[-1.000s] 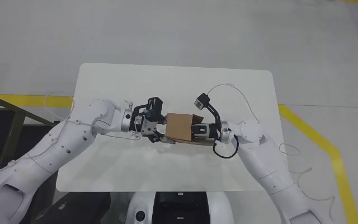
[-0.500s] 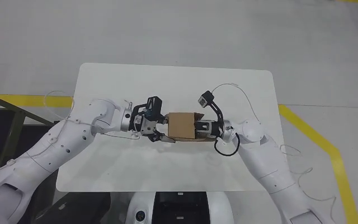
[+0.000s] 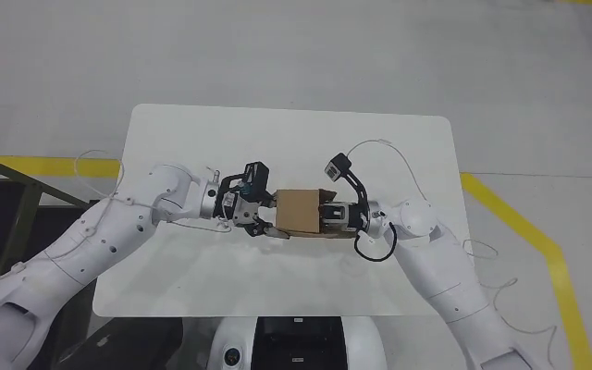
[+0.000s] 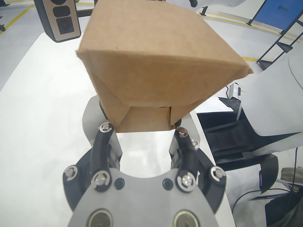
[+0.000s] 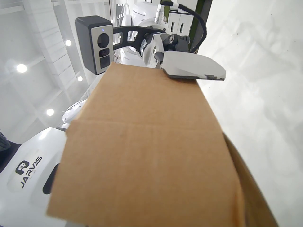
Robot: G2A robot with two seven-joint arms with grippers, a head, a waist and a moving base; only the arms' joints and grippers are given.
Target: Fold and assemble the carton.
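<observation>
Top view, middle of the frame: a brown carton (image 3: 296,212) is held well above the white counter (image 3: 185,139), between my two hands. Its long axis runs straight across the picture, left to right, and both my hands line up with that axis, one at each end.

My left hand (image 3: 264,215) meets the carton's end on the picture's left. In the left wrist view this end faces me head-on in the middle of the frame. A large flap slopes down over it and a smaller flap lies underneath, not yet flat. My left fingers (image 4: 104,133) are spread wide, one at each side of this end, with their tips at its corners. I cannot tell whether they press on the card or only bracket it.

My right hand (image 3: 326,216) sits against the carton's other end, on the picture's right. The right wrist view looks along a plain side panel towards the left hand at the far end. I cannot tell whether my right hand is grasping the carton or only resting against it.

My judgement is that the coming move turns on the left end. The loose flaps there lie directly ahead of my left hand, along the carton's long axis. The left hand is the nearer one to push them home, while the right braces the opposite end.
</observation>
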